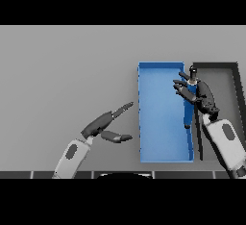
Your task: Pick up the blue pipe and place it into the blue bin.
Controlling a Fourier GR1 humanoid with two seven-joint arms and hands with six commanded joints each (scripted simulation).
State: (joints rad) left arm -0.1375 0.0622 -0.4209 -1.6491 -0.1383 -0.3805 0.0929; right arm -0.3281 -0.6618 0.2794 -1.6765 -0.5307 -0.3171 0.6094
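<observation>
Holding one blue pipe (189,107) over one blue bin (161,152).
Right hand (201,94) curls around the pipe; left hand (103,124) rests with fingers spread; one black bin (238,82) alongside.

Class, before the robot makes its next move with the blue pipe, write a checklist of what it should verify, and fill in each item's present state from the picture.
1. Right robot hand has its fingers curled round the blue pipe: ok.
2. Pipe is over the blue bin, along its right wall: ok.
3. Pipe is resting on the bin floor rather than held above it: cannot tell.
4. Pipe is clear of the black bin to the right: ok, though its dark top end lies near that bin's left wall.
5. Left robot hand is open on the grey table, left of the blue bin and out of the way: ok.
</observation>
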